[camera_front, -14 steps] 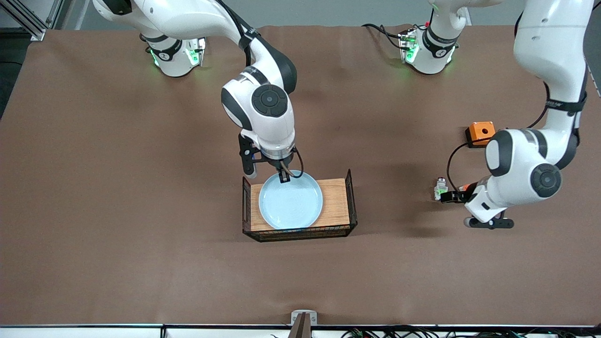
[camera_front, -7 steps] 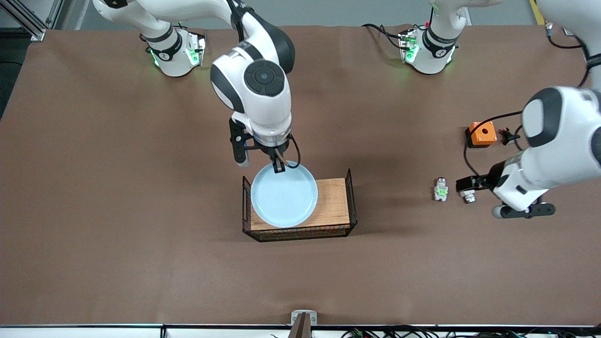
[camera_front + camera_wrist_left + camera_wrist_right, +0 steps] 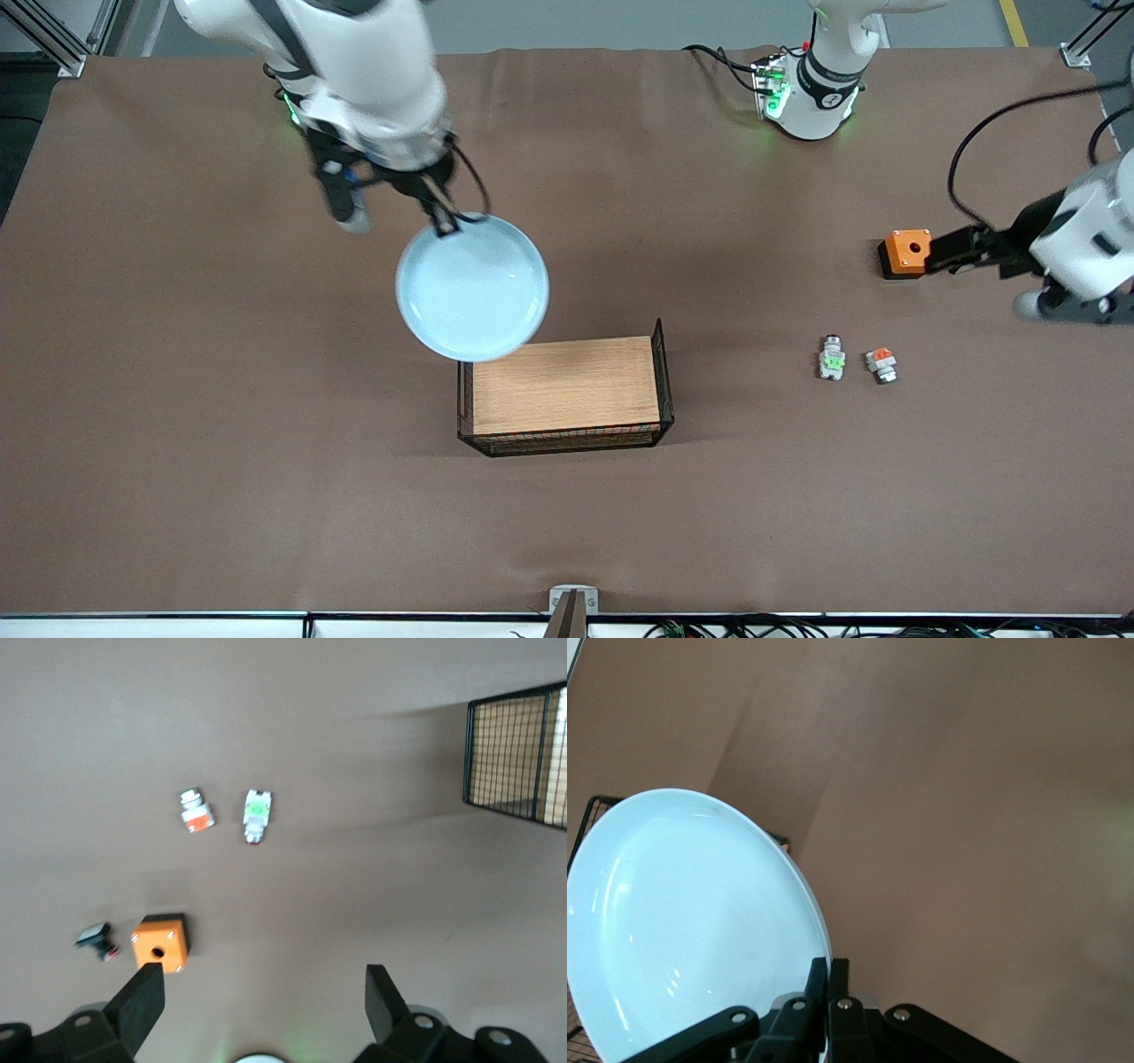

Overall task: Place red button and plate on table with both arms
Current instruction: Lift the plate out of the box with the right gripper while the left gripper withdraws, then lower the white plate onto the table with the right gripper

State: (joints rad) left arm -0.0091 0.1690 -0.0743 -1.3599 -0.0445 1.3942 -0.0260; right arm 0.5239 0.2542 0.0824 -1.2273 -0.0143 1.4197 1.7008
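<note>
Plate (image 3: 472, 288) — round, pale blue, raised rim; held in the air by the right gripper (image 3: 443, 221), whose fingers (image 3: 829, 981) are pinched together on the rim at the edge toward the robots' bases. It hangs over the brown-clothed table (image 3: 177, 443), its lower edge overlapping the corner of the wooden board (image 3: 567, 385) in the front view; the right wrist view shows the plate (image 3: 691, 921) tilted, with the board's black wire end just past it. Red button (image 3: 832, 356) — small white-grey part with a green patch, lying flat on the cloth toward the left arm's end of the table, free of any gripper; also seen in the left wrist view (image 3: 256, 814). Just beside it, not touching, lies a similar part with an orange patch (image 3: 881, 364). Orange box (image 3: 906, 253) with a hole sits farther from the front camera than both parts, a small black piece (image 3: 96, 940) next to it. Left gripper (image 3: 961, 252) — fingers spread wide and holding nothing, raised over the cloth beside the orange box.
</note>
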